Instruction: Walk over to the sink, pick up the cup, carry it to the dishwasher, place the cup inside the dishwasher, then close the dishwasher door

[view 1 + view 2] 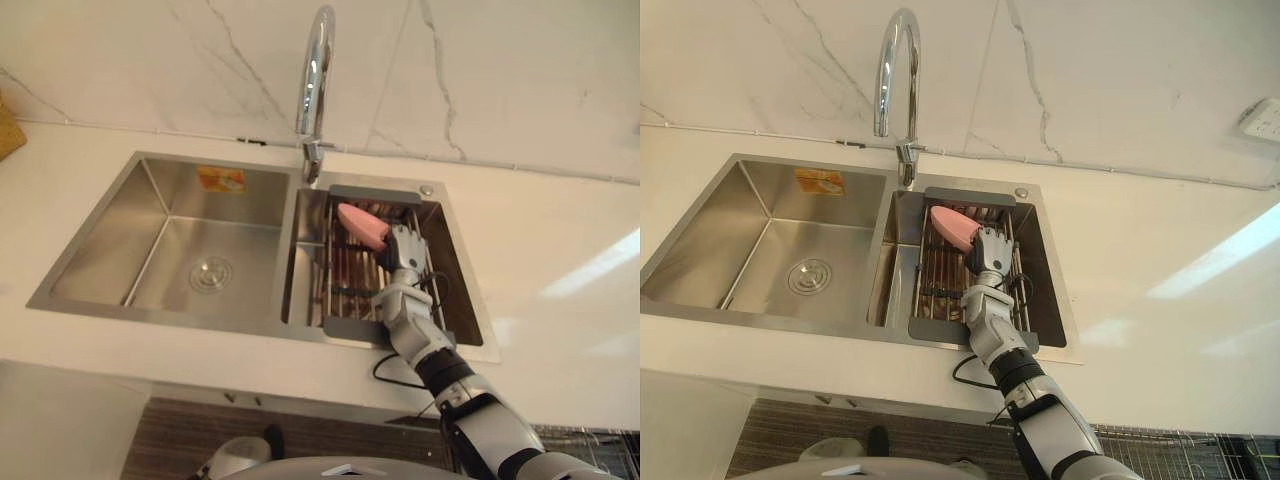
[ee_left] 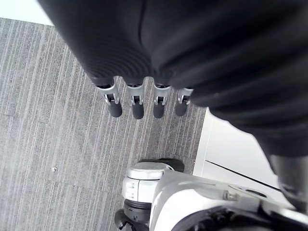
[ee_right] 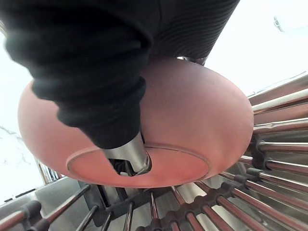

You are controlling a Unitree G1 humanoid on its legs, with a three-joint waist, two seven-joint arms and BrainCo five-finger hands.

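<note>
A pink cup (image 1: 358, 224) lies on its side on the wire rack (image 1: 345, 292) in the right basin of the steel sink (image 1: 150, 200). My right hand (image 1: 405, 250) reaches in from the front and sits against the cup's right end. Up close, the cup (image 3: 197, 120) lies right against the palm, base toward the camera. The thumb (image 3: 126, 150) presses on that base, and a finger shows over the cup's top. My left hand (image 2: 137, 103) hangs over the grey floor with straight fingers, holding nothing.
A tall chrome faucet (image 1: 316, 80) rises behind the divider between the basins. The left basin (image 1: 210, 272) holds just its drain. White counter surrounds the sink, with a marble wall behind. A wire basket (image 1: 1185, 445) shows below the counter edge at lower right.
</note>
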